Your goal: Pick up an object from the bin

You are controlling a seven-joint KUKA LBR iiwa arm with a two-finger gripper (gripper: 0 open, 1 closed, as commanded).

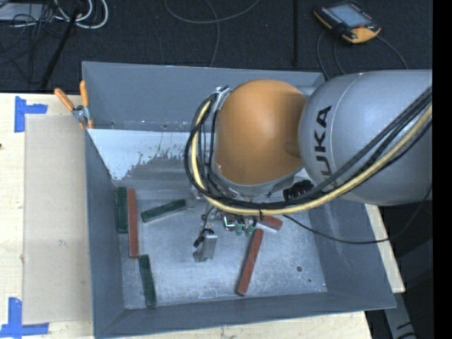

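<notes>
My gripper [205, 246] hangs low over the middle of the bin floor, under the arm's orange cover. A dark green stick [164, 210] lies slanted just to its upper left. A long red-brown stick [249, 261] lies to its right, tilted and running down toward the front wall. A short red-brown piece [270, 222] peeks out beside the wrist, above that stick. Nothing shows in the gripper's grasp.
Along the left wall lie a green stick [121, 209] and a red-brown stick [132, 223] side by side, with another green stick [147, 280] below them near the front left corner. The arm and its cables cover the bin's right and rear part.
</notes>
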